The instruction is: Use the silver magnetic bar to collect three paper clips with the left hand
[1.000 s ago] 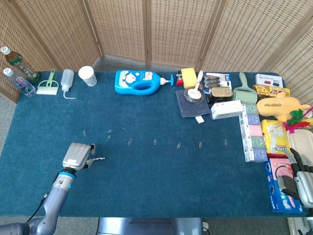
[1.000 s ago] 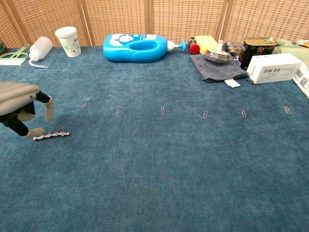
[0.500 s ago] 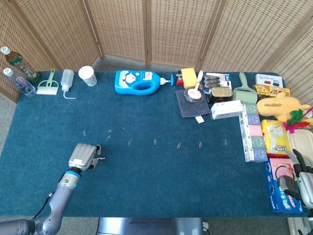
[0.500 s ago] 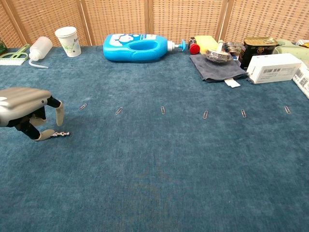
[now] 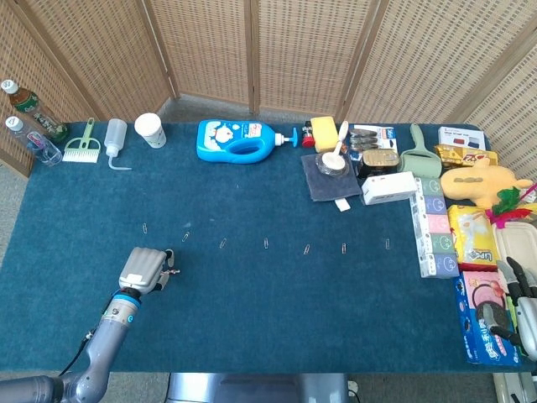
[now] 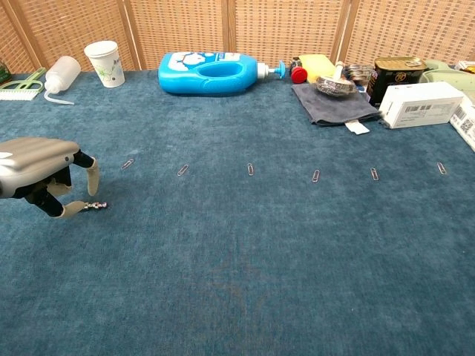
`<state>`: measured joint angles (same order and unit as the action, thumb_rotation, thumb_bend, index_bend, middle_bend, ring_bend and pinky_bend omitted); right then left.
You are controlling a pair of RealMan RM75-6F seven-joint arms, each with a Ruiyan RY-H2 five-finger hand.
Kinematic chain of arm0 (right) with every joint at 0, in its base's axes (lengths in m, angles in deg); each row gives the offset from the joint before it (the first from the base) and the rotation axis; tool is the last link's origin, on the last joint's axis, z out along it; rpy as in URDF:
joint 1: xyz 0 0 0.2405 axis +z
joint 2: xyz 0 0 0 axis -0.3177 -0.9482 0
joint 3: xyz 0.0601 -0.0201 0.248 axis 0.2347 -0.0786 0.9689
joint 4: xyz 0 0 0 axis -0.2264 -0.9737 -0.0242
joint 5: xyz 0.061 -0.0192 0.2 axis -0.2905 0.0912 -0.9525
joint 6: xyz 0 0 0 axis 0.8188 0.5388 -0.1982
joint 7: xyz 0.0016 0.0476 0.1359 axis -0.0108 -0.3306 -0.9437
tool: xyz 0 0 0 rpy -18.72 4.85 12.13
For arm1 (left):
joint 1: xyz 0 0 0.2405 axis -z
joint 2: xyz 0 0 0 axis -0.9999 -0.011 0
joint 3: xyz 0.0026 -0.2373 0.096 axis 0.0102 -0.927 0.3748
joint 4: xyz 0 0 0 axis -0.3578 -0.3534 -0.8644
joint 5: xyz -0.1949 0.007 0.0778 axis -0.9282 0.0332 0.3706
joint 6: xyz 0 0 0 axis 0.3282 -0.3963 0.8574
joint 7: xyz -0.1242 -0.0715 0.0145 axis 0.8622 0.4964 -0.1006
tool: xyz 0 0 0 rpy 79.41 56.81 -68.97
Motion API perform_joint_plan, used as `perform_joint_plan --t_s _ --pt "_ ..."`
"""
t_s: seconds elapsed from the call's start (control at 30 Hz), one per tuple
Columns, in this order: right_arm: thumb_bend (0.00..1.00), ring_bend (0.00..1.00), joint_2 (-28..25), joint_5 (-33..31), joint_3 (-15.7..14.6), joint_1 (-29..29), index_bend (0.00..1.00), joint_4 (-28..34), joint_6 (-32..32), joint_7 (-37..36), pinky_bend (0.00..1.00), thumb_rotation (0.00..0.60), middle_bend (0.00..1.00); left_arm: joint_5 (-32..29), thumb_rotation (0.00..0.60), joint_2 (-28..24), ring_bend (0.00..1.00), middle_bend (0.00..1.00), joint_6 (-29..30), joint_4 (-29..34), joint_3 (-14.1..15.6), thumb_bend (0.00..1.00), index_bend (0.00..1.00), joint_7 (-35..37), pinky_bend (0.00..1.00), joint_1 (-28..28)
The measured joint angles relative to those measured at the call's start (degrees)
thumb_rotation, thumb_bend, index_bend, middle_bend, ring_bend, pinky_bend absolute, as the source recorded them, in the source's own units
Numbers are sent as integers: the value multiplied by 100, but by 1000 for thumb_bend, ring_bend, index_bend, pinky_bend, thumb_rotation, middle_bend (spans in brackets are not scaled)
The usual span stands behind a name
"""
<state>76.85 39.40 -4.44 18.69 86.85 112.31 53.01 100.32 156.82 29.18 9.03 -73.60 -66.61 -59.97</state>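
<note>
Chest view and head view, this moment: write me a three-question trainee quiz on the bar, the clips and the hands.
1. True or false: the left hand has its fingers at the silver magnetic bar.
2. Multiple choice: the paper clips lie (A) in a heap, (B) in a row across the blue table, (C) inside the paper cup.
3. Fill in: the right hand is at the table's ____ edge in the head view.

Key: 1 true; 2 B; 3 right.
</note>
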Motion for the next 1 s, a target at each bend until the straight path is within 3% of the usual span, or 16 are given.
perform_joint_plan --t_s 1.0 --pt "506 0 81 -51 14 -34 0 -268 -78 -249 0 530 0 -334 600 193 1000 1000 149 -85 102 357 450 -217 1000 138"
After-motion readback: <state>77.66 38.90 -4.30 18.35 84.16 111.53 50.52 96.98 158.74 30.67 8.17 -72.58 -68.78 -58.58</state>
